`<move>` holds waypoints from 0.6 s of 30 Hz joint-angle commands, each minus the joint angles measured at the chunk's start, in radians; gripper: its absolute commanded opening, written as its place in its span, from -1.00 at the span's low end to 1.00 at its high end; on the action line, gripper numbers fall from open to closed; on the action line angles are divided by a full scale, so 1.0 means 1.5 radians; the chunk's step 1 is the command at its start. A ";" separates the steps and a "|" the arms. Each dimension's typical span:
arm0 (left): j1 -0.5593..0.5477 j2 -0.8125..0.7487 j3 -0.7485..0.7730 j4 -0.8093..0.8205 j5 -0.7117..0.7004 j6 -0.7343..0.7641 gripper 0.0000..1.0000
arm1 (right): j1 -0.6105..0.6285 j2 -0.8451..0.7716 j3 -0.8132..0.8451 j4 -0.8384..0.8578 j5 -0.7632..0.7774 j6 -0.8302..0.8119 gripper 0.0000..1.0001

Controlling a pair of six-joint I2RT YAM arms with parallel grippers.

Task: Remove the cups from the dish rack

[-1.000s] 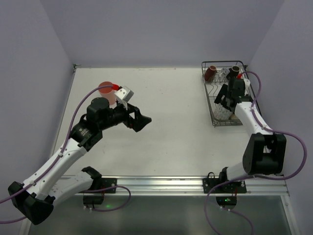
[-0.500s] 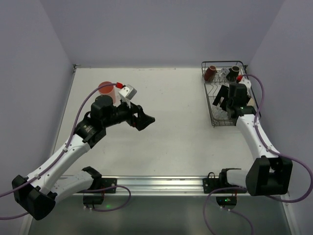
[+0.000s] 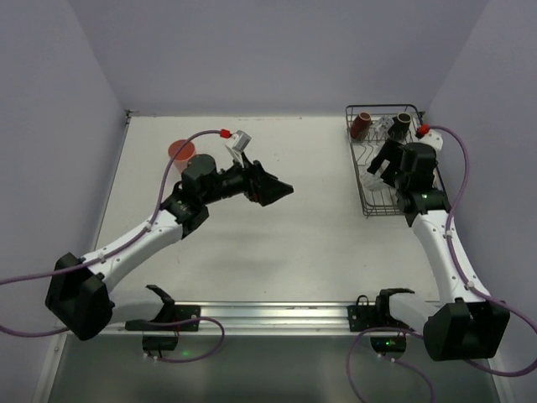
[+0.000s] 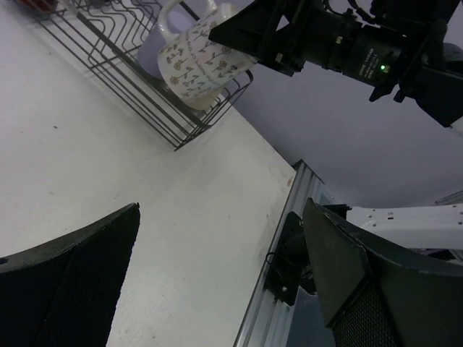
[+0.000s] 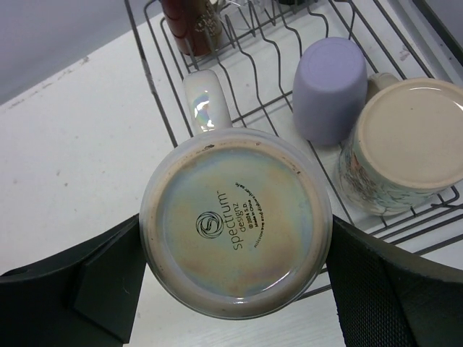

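My right gripper is shut on an upturned cream mug, one finger against each side of it, at the front left edge of the dish rack. From above, the right gripper hangs over the rack. A lavender cup, a patterned mug and a dark brown mug stand in the rack. A salmon-red tumbler stands on the table at the far left. My left gripper is open and empty above the table's middle, its jaws wide apart.
Two dark brown mugs sit at the rack's far end. The rack lies close to the right wall. A metal rail runs along the table's near edge. The left arm's cable arches beside the tumbler.
My left arm has swung away from the tumbler toward the table's middle. My right gripper has closed on the cream mug at the rack's front and lifted it.
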 commanded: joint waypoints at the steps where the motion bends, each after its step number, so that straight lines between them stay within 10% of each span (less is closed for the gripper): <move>1: -0.024 0.076 0.037 0.159 0.025 -0.078 0.94 | 0.000 -0.054 0.060 0.099 -0.049 0.045 0.04; 18: -0.049 0.417 0.235 0.385 0.037 -0.136 0.84 | 0.000 -0.114 0.030 0.198 -0.302 0.219 -0.01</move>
